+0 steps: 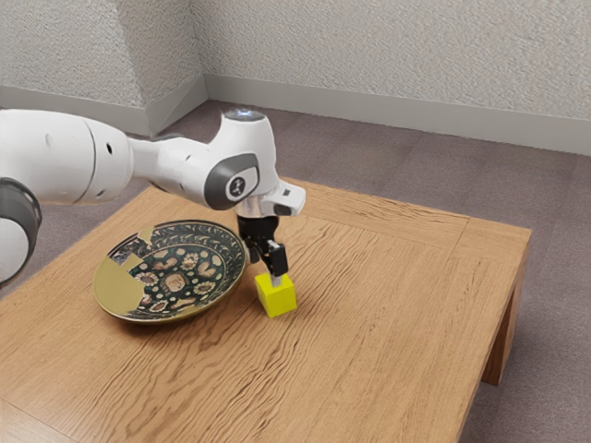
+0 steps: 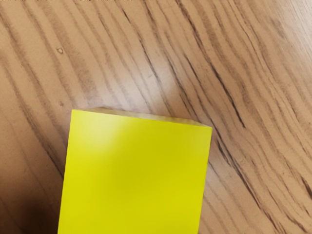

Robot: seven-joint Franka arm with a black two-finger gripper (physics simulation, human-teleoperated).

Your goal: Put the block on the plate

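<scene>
End effector: in the exterior view, I have the gripper (image 1: 275, 275) directed downward at the top of the yellow block (image 1: 277, 297). I cannot tell from these pictures whether it is spread, pressed together or pinching the block.

Block position: the block is off the plate (image 1: 120, 285), near its rim and toward the exterior view's right. There is a strip of bare wood between the two. The block's top face is uppermost. I cannot confirm whether its underside is in contact with the table (image 1: 388, 305).

Wrist view: the block is large and close to my camera, directly under the hand. Its broad yellow face has straight edges, with a thin strip of a second face along one of them. Grained wood extends beyond the block, with a pale sheen near that strip and a dark patch to one side.

Plate: the unit is wide, round and shallow, and it rests on the table. It carries a dark floral pattern, and a plain gold area covers part of it.

Arm and surroundings: the white arm (image 1: 65, 157) enters from the exterior view's left and extends over the plate's side of the table. Behind the table are a dark carpet (image 1: 369, 171) and pale textured walls (image 1: 397, 55).
</scene>
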